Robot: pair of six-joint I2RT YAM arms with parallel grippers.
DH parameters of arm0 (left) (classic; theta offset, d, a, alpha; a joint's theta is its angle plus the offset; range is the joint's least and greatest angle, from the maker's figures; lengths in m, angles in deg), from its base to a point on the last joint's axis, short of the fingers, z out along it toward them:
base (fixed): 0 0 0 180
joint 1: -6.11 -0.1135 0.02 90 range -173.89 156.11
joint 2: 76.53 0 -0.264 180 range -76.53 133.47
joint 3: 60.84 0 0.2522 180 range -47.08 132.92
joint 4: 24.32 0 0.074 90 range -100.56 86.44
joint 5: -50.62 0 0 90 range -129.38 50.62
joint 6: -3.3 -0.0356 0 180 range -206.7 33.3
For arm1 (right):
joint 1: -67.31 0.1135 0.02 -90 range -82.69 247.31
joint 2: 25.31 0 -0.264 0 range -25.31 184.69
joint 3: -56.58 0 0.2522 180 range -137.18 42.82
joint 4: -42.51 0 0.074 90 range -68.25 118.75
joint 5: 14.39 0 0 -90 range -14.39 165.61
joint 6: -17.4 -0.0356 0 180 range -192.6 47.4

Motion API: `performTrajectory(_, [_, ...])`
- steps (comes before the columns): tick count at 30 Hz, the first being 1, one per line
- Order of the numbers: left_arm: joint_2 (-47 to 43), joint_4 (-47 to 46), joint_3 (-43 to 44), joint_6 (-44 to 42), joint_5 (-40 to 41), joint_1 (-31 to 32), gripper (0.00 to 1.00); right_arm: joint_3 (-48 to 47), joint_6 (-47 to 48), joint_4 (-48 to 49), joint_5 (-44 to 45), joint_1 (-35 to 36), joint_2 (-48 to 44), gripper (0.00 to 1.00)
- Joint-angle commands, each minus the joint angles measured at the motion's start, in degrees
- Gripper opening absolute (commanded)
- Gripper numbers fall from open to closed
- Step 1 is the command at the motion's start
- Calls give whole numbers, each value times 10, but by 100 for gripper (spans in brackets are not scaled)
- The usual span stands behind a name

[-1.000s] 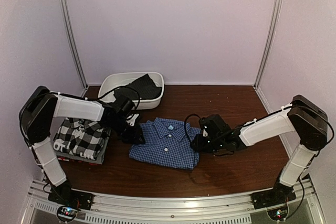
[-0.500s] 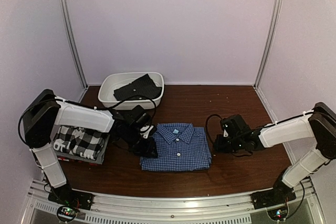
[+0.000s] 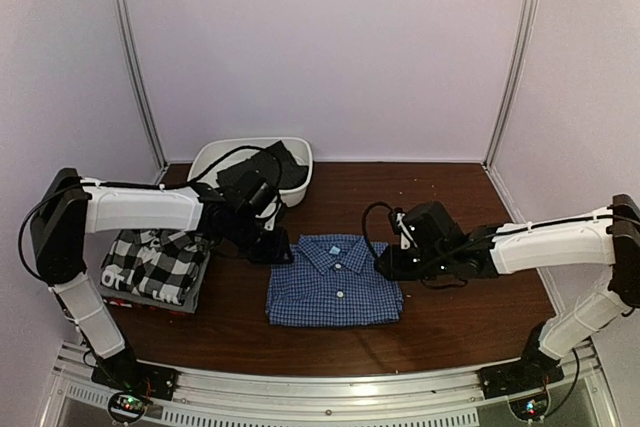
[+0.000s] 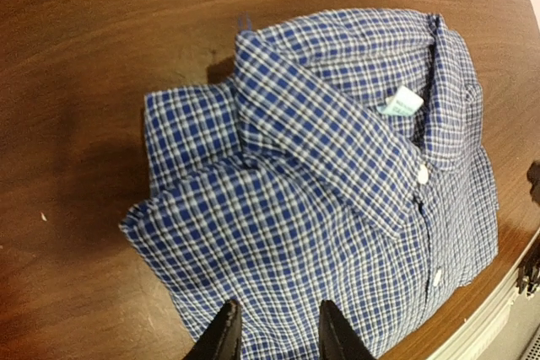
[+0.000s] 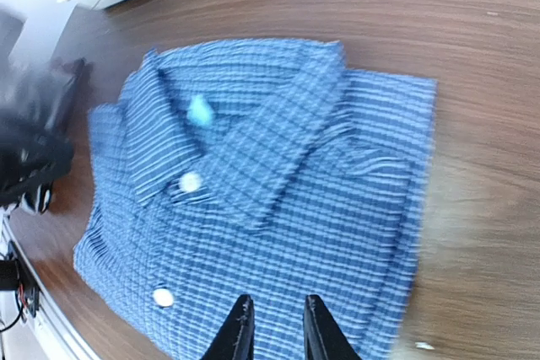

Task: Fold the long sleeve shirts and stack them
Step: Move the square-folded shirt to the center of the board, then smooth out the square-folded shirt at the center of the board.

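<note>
**Folded check shirt between both grippers**

- Blue-and-white check shirt (image 3: 335, 282) lies folded flat on the table (image 3: 450, 322), collar up and buttons showing, between the two grippers.
- Left gripper (image 3: 272, 247): low at the shirt's collar-side corner. In its wrist view the fingers stand narrowly apart over the cloth, with nothing seen pinched.
- Right gripper (image 3: 388, 265): at the shirt's opposite edge. Its wrist view is blurred, with a narrow gap between the fingers and no cloth caught.
- Black-and-white plaid shirt (image 3: 155, 262) tops a folded pile, to the left of the left gripper.
- White basin (image 3: 205, 162) holds a dark garment (image 3: 265, 167), just beyond the left gripper.
</note>
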State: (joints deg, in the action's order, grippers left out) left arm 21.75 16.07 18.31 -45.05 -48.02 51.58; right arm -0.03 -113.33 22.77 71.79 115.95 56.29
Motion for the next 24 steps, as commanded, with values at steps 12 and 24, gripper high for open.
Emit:
performTrajectory(12, [108,-79,7,-46,-14,-63,30,60,-78,113,-38,72,102,22])
performTrajectory(24, [63,-46,13,-48,16,-70,30,53,-74,53,13,71,36,29])
